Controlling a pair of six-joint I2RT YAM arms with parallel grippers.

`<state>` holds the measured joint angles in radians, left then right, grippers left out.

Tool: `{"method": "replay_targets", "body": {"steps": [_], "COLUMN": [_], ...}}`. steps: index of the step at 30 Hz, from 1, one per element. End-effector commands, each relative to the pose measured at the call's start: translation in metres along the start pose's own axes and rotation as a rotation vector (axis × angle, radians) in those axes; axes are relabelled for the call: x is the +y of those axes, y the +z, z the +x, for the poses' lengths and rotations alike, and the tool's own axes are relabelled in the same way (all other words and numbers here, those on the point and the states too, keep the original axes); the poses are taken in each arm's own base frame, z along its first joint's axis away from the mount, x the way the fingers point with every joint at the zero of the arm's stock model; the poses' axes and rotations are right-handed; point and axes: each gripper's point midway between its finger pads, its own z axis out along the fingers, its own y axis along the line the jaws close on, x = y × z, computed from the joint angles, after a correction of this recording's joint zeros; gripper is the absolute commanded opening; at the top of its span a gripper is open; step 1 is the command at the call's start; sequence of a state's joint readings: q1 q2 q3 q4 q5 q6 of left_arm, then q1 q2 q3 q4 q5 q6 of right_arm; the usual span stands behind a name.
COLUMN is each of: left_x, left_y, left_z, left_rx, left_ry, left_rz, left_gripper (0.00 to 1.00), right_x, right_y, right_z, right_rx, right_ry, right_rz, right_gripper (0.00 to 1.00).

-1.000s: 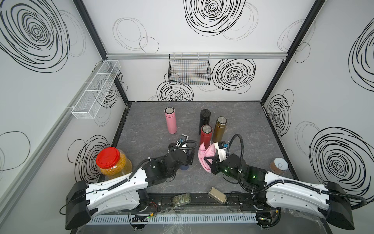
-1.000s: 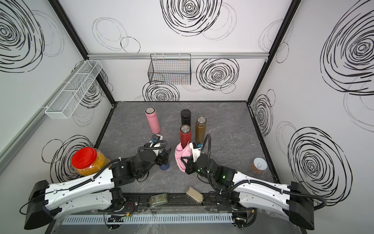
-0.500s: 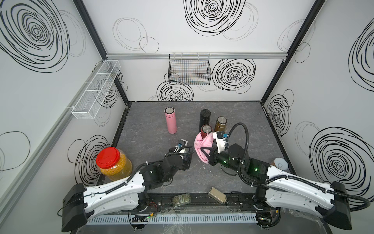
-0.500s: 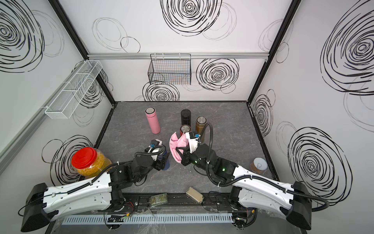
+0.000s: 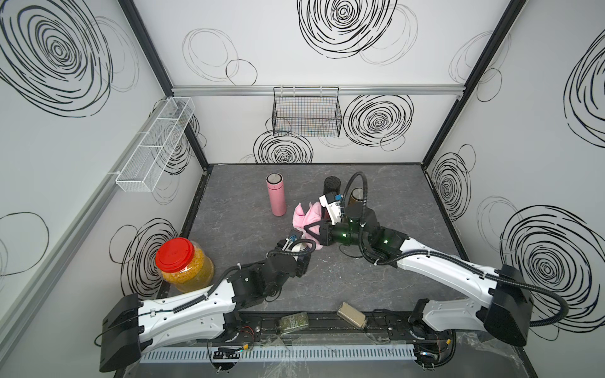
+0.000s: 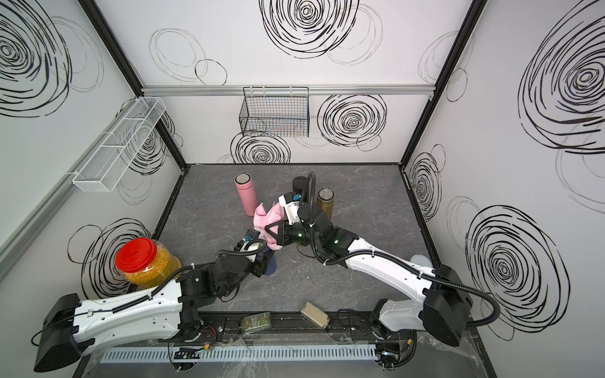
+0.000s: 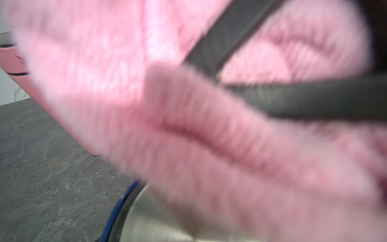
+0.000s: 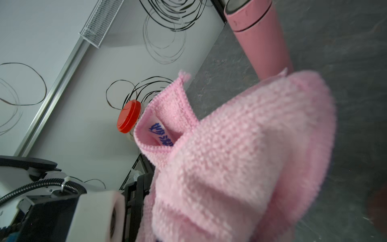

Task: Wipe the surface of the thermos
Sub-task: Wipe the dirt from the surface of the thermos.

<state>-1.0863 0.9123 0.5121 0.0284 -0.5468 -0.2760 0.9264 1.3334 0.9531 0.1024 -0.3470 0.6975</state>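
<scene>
Pink and looped like terry, the cloth (image 8: 240, 157) hangs in a soft bunch from our right pincer (image 5: 309, 230). Its jaws are clamped tight on one fold, and the rest flops free. Our left pincer (image 6: 262, 257) is stopped well open by what it holds. As best we can tell from the top views, it grips the thermos (image 6: 271, 266), which stands on the grey marbled surface (image 5: 248, 235) near the front centre. The thermos is a dark blue cylinder, and the left wrist view shows a brushed steel part (image 7: 150, 220) just below the cloth.

We judge that the wipe is just beginning, since the cloth hangs right at the thermos. To do it well, we press the loose pad flat against the wall, not the pinched fold. We then draw it along the length in slow strokes. The left pincer should hold firm, because a smooth painted and steel surface slips easily. The fluffy pile drags, so light pressure is enough. The side facing away needs a turn of the thermos or a reach round it.

Behind stand a matte pink flask (image 5: 276, 196), a black one (image 5: 331, 185) and a bronze one (image 6: 325, 201), all upright and close enough for the cloth to snag.
</scene>
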Motion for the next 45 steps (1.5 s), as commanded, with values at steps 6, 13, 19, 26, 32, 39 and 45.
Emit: {"method": "replay_targets", "body": {"steps": [6,13,19,26,32,39,45], "left_x": [0.009,0.016,0.003,0.0,0.016,0.039,0.063], "left_y": [0.0,-0.002,0.0,0.003,0.004,0.008,-0.001], "left_z": [-0.024,-0.027,-0.024,-0.02,-0.023,-0.024,-0.039], "left_rx": [-0.086,-0.098,-0.086,-0.077,-0.082,-0.068,-0.097], "left_ry": [-0.081,-0.105,-0.079,-0.085,-0.135,-0.24,-0.509], "left_rz": [-0.015,0.004,0.05,0.053,0.001,-0.075,-0.089], "left_gripper": [0.0,0.0,0.0,0.0,0.0,0.0,0.0], "right_x": [0.036,0.021,0.008,-0.002,-0.012,-0.002,-0.005], "right_y": [0.007,-0.013,0.006,0.047,0.033,-0.029,-0.068], "right_z": [0.052,0.082,0.04,0.025,0.056,0.038,0.05], "right_rx": [0.152,0.165,0.052,0.104,0.131,-0.031,-0.092], "right_ry": [0.074,0.094,0.032,0.016,0.049,0.041,0.05], "right_rz": [-0.236,-0.15,-0.112,-0.052,-0.02,0.025,0.099], "right_gripper": [0.0,0.0,0.0,0.0,0.0,0.0,0.0]}}
